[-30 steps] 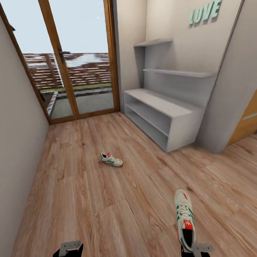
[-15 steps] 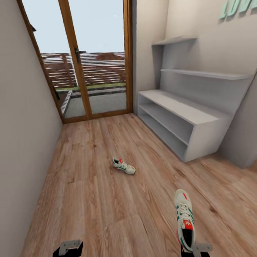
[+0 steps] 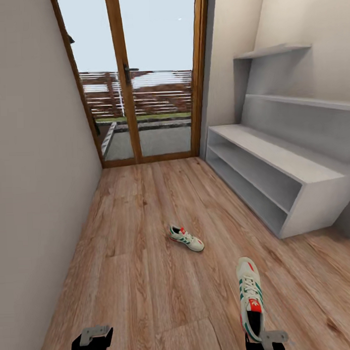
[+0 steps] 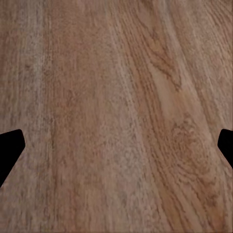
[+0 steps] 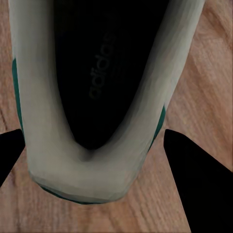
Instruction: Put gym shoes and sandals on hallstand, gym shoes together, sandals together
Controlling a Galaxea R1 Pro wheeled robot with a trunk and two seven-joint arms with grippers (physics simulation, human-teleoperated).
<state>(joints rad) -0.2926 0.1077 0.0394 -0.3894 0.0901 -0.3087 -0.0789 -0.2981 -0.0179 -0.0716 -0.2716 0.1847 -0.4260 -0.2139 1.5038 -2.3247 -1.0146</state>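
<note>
Sneakers are the visible task items: one stands upright on the wood floor (image 3: 137, 257) just below the centre of the frame (image 3: 187, 238), and the other sits at the lower right (image 3: 251, 297), toe pointing up the frame, heel at the right gripper (image 3: 265, 342). The grey shoe rack (image 3: 316, 176), a low bench with two open tiers and wall shelves above it, fills the right side; its shelves look bare. A glass door with a wooden frame (image 3: 141, 80) closes the corridor at the top.

In the right wrist view, the sneaker's heel and dark opening lie between the two dark fingers (image 5: 194, 179). The jaws stand wide, one on each side of the heel, and seem to be carrying it, probably toward the rack; actual contact with the shoe cannot be made out.

The left gripper (image 3: 92, 342) sits at the lower left of the frame. In its wrist view, its fingertips (image 4: 9, 145) sit at the two side edges, spread wide over bare planks, holding nothing, likely free for the second sneaker.
</note>
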